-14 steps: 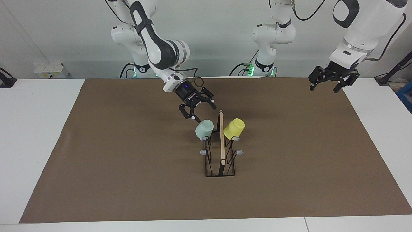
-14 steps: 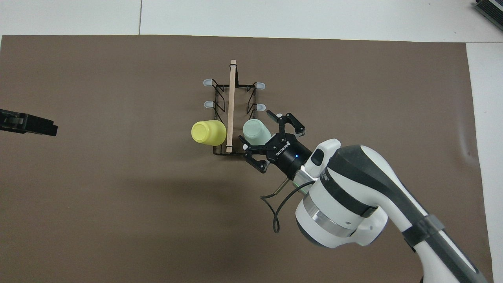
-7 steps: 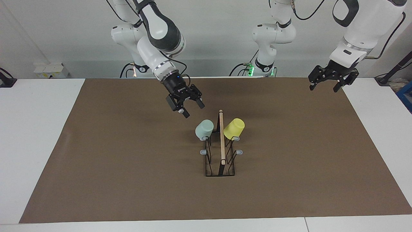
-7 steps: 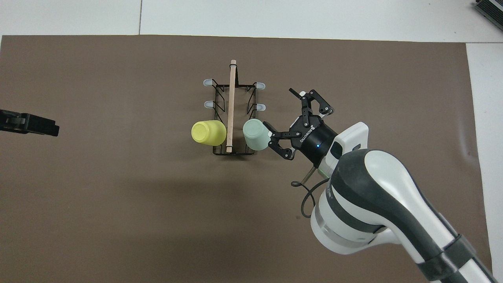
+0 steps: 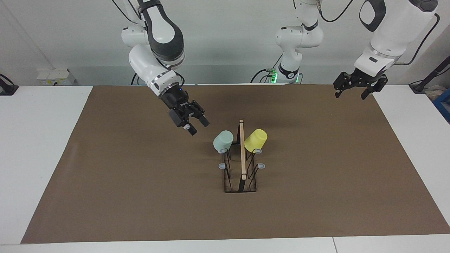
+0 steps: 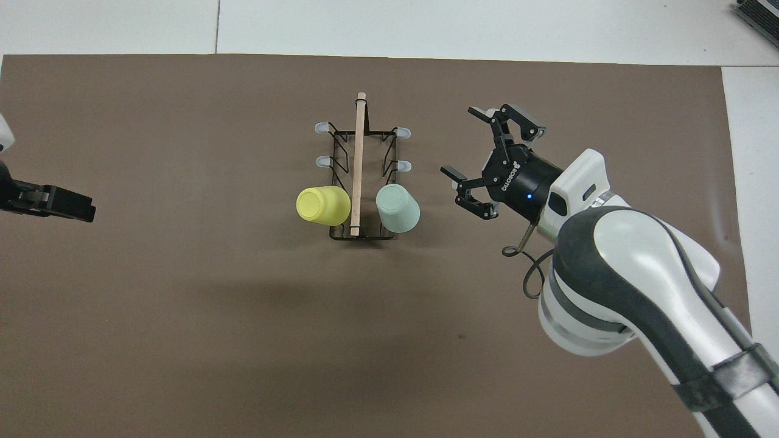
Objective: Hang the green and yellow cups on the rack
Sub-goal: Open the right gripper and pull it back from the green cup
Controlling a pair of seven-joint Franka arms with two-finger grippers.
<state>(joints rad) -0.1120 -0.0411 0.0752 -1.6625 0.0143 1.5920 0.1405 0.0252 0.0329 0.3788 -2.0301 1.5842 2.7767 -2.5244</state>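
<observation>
The black wire rack [image 5: 242, 154] [image 6: 359, 158] with a wooden top bar stands mid-mat. A mint green cup [image 5: 223, 140] [image 6: 397, 208] sits upside down on the prong nearest the robots on the right arm's side of the bar. A yellow cup [image 5: 256, 140] [image 6: 322, 205] sits the same way on the matching prong on the left arm's side. My right gripper [image 5: 198, 127] [image 6: 459, 142] hangs open and holds nothing, over the mat beside the rack, apart from the green cup. My left gripper [image 5: 350, 95] [image 6: 73, 204] waits open over the mat's edge at the left arm's end.
Four grey-tipped prongs [image 5: 222, 165] [image 6: 322, 161] on the rack carry nothing. A brown mat [image 5: 105, 175] covers most of the white table [image 5: 35, 140]. The right arm's cable loop [image 6: 529, 274] hangs under its wrist.
My right gripper has drawn away from the green cup toward the right arm's end of the table, staying open. The cups have not moved. The left gripper shifted only slightly.
</observation>
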